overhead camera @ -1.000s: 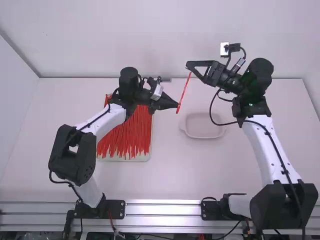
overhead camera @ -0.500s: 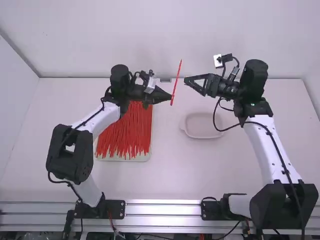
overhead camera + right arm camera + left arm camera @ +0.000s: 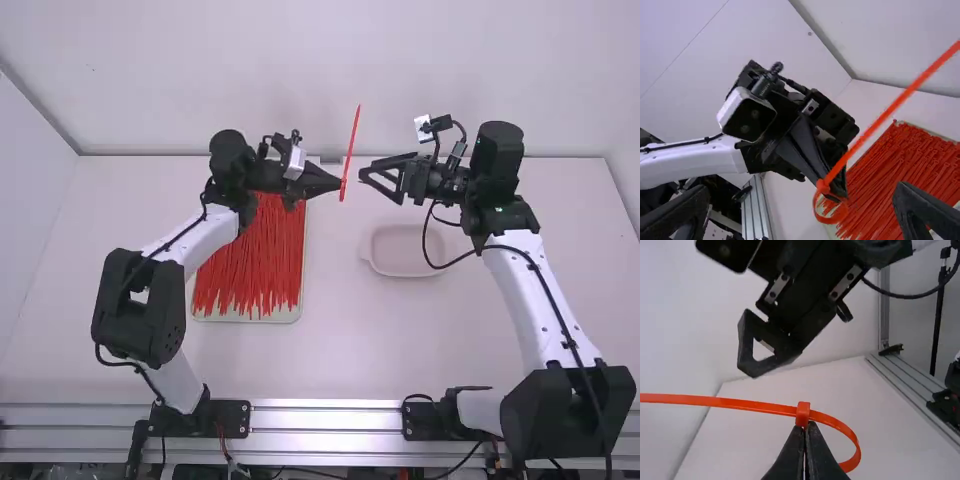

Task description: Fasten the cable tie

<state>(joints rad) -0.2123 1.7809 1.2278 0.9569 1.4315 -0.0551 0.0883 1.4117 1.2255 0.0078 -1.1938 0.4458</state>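
Observation:
My left gripper point(image 3: 337, 186) is held above the table's far middle, shut on the head of a red cable tie point(image 3: 350, 150). The tie's long tail lies nearly level, pointing to the back. In the left wrist view the tail runs through the head point(image 3: 802, 414) and a small loop point(image 3: 852, 450) curls beyond it. My right gripper point(image 3: 374, 178) faces the left one from the right, a short gap away, open and holding nothing. The right wrist view shows its wide-apart fingers point(image 3: 675, 212), the left gripper point(image 3: 826, 182) and the cable tie point(image 3: 880, 120) between them.
A tray point(image 3: 290, 316) filled with many red cable ties point(image 3: 255, 260) side by side lies under the left arm. A shallow white dish point(image 3: 405, 252) sits on the table below the right gripper.
The left gripper has carried the tie up the picture and leftward, tail now pointing more directly to the back. The right gripper has come away from the tail's tip and dropped level with the left gripper.

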